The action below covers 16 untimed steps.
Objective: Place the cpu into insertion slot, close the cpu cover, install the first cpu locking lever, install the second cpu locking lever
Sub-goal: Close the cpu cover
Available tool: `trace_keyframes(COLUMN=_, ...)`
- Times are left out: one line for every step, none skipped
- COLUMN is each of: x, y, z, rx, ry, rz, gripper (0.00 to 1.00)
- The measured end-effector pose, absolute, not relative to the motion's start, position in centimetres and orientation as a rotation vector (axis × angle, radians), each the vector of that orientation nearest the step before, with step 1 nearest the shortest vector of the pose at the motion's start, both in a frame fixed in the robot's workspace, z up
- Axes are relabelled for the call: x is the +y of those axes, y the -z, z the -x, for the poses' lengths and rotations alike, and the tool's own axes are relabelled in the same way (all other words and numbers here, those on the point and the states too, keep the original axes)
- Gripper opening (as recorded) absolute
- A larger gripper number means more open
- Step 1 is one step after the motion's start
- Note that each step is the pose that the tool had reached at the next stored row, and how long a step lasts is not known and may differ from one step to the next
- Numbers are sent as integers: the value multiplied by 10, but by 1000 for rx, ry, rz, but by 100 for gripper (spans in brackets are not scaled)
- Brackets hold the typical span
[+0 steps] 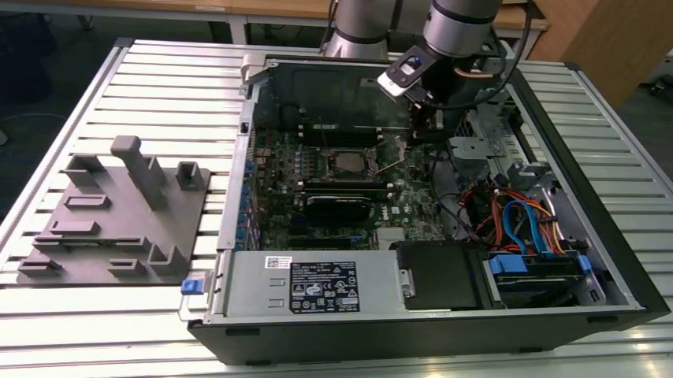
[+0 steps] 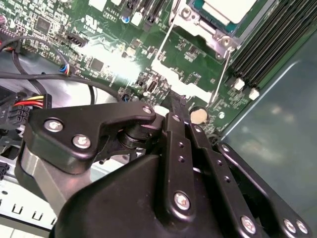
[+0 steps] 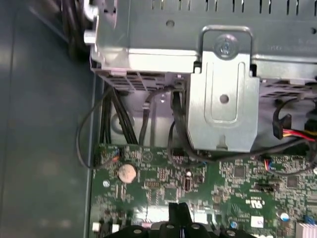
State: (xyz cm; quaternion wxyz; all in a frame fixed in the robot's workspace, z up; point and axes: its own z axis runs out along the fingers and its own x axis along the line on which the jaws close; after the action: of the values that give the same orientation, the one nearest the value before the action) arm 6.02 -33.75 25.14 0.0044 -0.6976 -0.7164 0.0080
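- One claw (image 1: pixel 426 124) dips inside the open computer case (image 1: pixel 631 268) on the slatted worktop (image 1: pixel 126 94), drawn narrow with its tips pressed together on nothing
- Seated in the insertion slot (image 1: pixel 342 161), the cpu (image 2: pixel 232 7) shows its pale top in the second wrist view, with the cpu cover (image 2: pixel 210 30) framing it
- In the exterior view the slot lies at 8 o'clock from the claw, apart from it
- Thin locking lever (image 2: pixel 219 74) runs from the slot's corner toward the claw tips, near a coin battery (image 3: pixel 127 172)
- Grey fixture plate (image 1: pixel 105 228) rests at 9 o'clock of the case
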Motion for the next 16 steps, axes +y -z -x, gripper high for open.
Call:
trace_keyframes(x=-337, y=-251, z=-61, rx=-2240, ry=-25, rz=2190, gripper=10)
trace_keyframes(x=-337, y=-251, z=-63, rx=-2236, ry=-25, rz=2194, gripper=10)
trace_keyframes(x=-337, y=-250, z=-64, rx=-2231, ry=-25, rz=2199, gripper=10)
trace_keyframes(x=-337, y=-249, z=-65, rx=-2227, ry=-25, rz=2203, gripper=10)
trace_keyframes(x=-336, y=-248, z=-65, rx=-2222, ry=-25, rz=2207, gripper=10)
trace_keyframes(x=-336, y=-246, z=-65, rx=-2219, ry=-25, rz=2211, gripper=10)
trace_keyframes(x=-336, y=-245, z=-65, rx=-2217, ry=-25, rz=2213, gripper=10)
trace_keyframes(x=-336, y=-243, z=-65, rx=-2215, ry=-25, rz=2215, gripper=10)
trace_keyframes(x=-336, y=-241, z=-65, rx=-2213, ry=-25, rz=2216, gripper=10)
trace_keyframes(x=-336, y=-240, z=-65, rx=-2209, ry=-25, rz=2221, gripper=10)
trace_keyframes(x=-336, y=-240, z=-65, rx=-2200, ry=-25, rz=2229, gripper=10)
trace_keyframes(x=-336, y=-239, z=-65, rx=-2190, ry=-25, rz=2240, gripper=10)
trace_keyframes(x=-336, y=-239, z=-65, rx=-2178, ry=-25, rz=2251, gripper=10)
trace_keyframes(x=-336, y=-239, z=-65, rx=-2167, ry=-25, rz=2262, gripper=10)
trace_keyframes(x=-336, y=-239, z=-64, rx=-2160, ry=-25, rz=2268, gripper=10)
trace_keyframes(x=-336, y=-239, z=-63, rx=-2159, ry=-24, rz=2269, gripper=10)
